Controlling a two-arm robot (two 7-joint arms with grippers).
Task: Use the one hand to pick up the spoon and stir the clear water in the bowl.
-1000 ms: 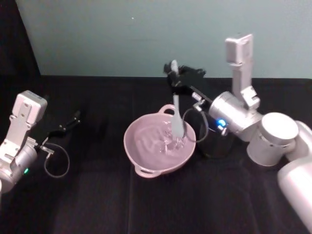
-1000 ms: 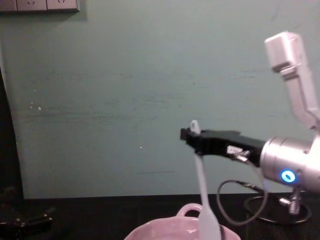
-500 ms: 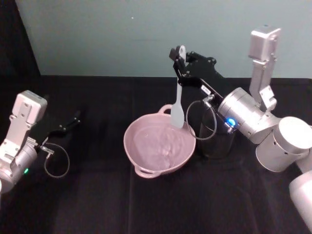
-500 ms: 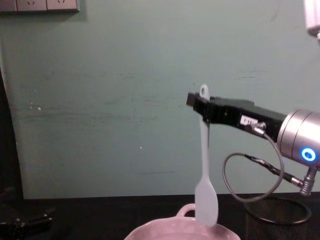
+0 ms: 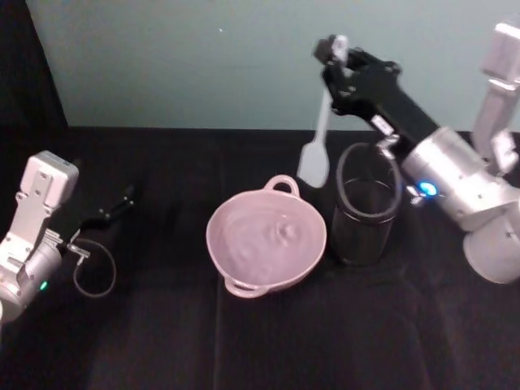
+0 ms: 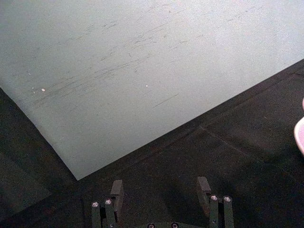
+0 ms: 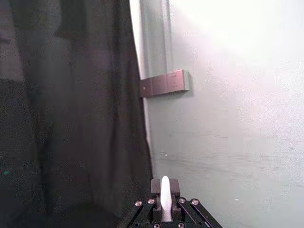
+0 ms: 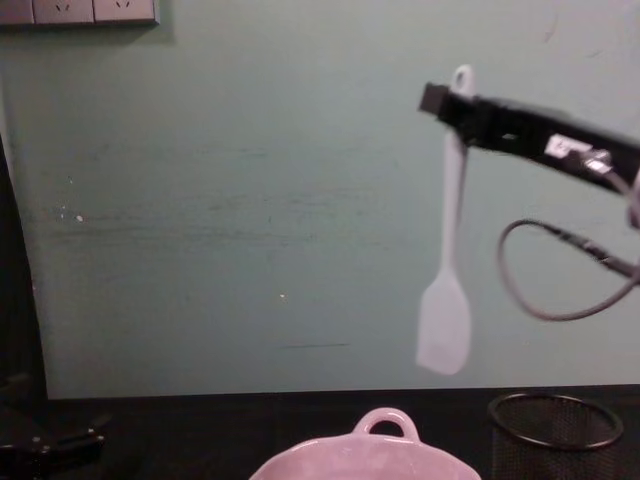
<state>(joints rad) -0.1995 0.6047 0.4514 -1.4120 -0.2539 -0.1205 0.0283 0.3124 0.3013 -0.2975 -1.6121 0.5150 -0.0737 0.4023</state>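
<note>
Spoon [image 8: 445, 310] — hanging from right end effector [image 8: 450, 102] | above bowl [image 5: 266, 240]

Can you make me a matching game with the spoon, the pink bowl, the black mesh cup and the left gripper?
Things:
1. spoon
2. pink bowl
3. black mesh cup
4. left gripper

Places or states:
A. low over the black table, on the robot's left, fingers open
B. on the table, with water in it
C. hanging in the air from the right gripper
D. standing on the table to the right of the bowl

Pairs: 1-C, 2-B, 3-D, 4-A
</note>
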